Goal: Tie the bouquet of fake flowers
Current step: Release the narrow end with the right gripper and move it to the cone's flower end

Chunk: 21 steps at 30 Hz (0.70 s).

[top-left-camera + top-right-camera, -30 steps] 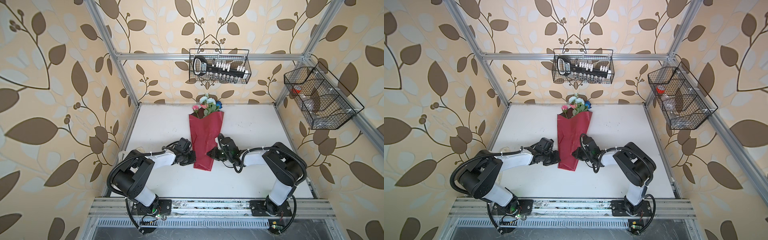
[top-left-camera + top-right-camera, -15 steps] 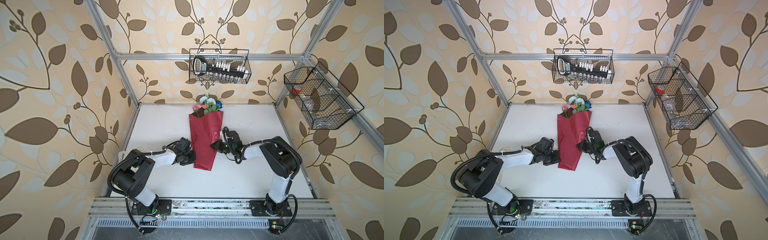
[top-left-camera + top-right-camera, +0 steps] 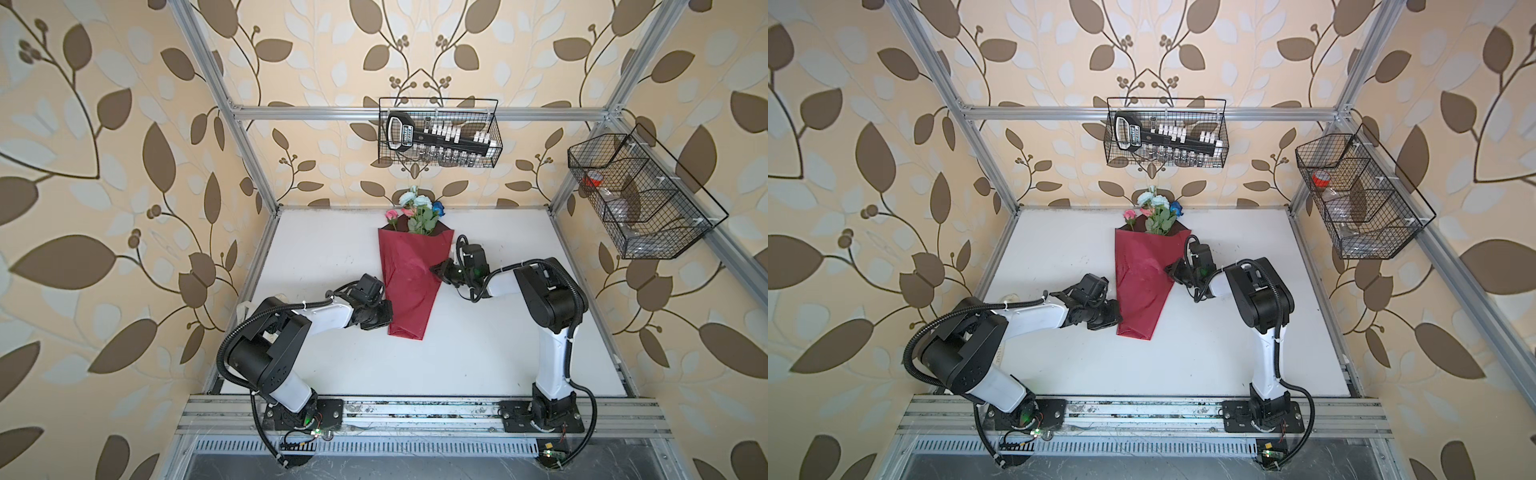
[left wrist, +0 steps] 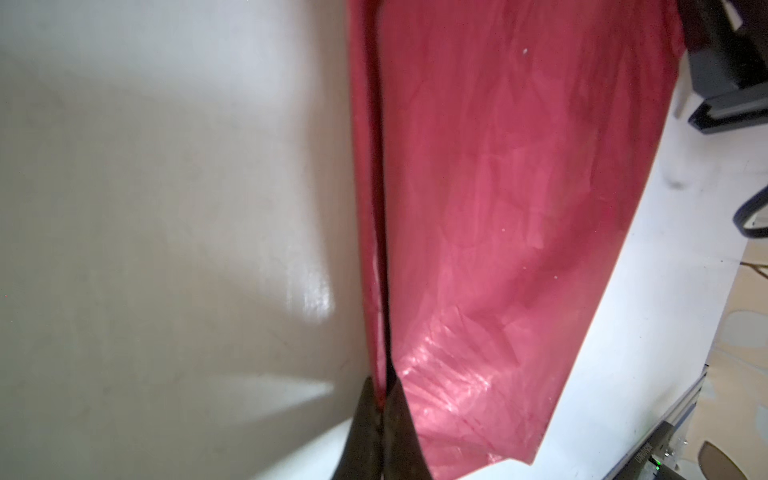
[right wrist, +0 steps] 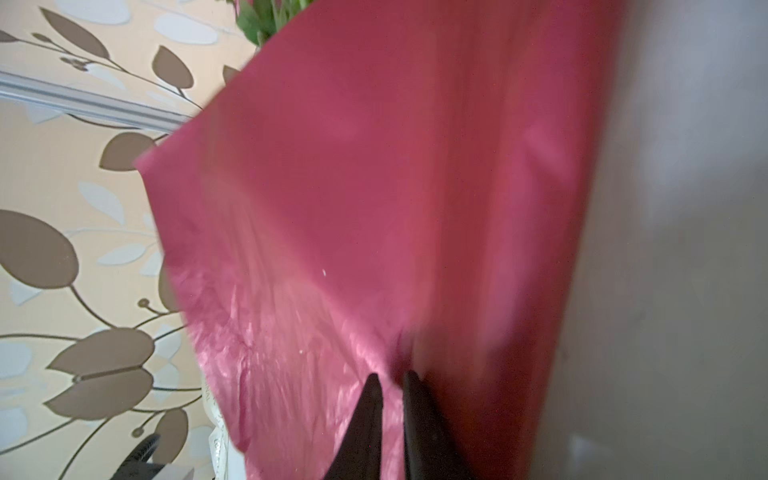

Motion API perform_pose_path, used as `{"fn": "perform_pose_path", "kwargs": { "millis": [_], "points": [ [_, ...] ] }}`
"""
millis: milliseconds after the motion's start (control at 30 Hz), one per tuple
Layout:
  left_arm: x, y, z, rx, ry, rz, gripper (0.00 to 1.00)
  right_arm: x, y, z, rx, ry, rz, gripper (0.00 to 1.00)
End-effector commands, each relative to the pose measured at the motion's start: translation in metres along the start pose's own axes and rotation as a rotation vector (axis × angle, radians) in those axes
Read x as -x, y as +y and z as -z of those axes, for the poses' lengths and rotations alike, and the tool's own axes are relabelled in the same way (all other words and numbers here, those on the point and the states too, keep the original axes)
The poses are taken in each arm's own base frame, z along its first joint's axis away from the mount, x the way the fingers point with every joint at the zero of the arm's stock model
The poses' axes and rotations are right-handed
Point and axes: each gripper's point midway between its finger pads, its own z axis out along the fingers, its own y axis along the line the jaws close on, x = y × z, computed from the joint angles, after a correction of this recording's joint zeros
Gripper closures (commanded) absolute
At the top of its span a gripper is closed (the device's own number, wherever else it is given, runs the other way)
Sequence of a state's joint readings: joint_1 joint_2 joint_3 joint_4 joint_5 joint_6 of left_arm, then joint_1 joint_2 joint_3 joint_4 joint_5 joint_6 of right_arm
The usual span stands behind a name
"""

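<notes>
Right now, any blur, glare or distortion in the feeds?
Right wrist view: motion-blurred, the wrap is smeared, with sheen on its crinkled end. Left wrist view: sharper, with a glare patch on the table and highlights on the wrap's creases. In both top views: sharp and evenly lit; wide-angle perspective splays the frame posts outward.

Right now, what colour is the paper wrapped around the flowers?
Shiny deep red, unprinted; the wrapping sheet shows best in the left wrist view.
</notes>
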State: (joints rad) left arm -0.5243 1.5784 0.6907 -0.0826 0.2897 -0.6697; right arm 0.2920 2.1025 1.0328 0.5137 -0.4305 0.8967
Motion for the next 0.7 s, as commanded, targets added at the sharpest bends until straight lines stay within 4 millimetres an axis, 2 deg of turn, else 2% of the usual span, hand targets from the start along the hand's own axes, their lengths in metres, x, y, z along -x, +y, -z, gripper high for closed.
{"fn": "perform_pose_path", "kwargs": {
  "millis": [0,267,500,667],
  "points": [
    [-0.051,0.067,-0.009,0.243,0.158,0.060,1.00,0.011,-0.017,-0.007,-0.034,-0.012,-0.033,0.86],
    [-0.053,0.069,-0.008,0.245,0.161,0.060,1.00,0.050,-0.034,-0.010,-0.089,-0.098,-0.055,0.86],
    [-0.052,0.067,-0.006,0.239,0.158,0.058,1.00,0.077,-0.061,-0.020,-0.122,-0.124,-0.100,0.87],
    [-0.053,0.066,-0.005,0.237,0.158,0.060,1.00,0.103,-0.075,-0.021,-0.128,-0.157,-0.157,0.86]
  ]
}}
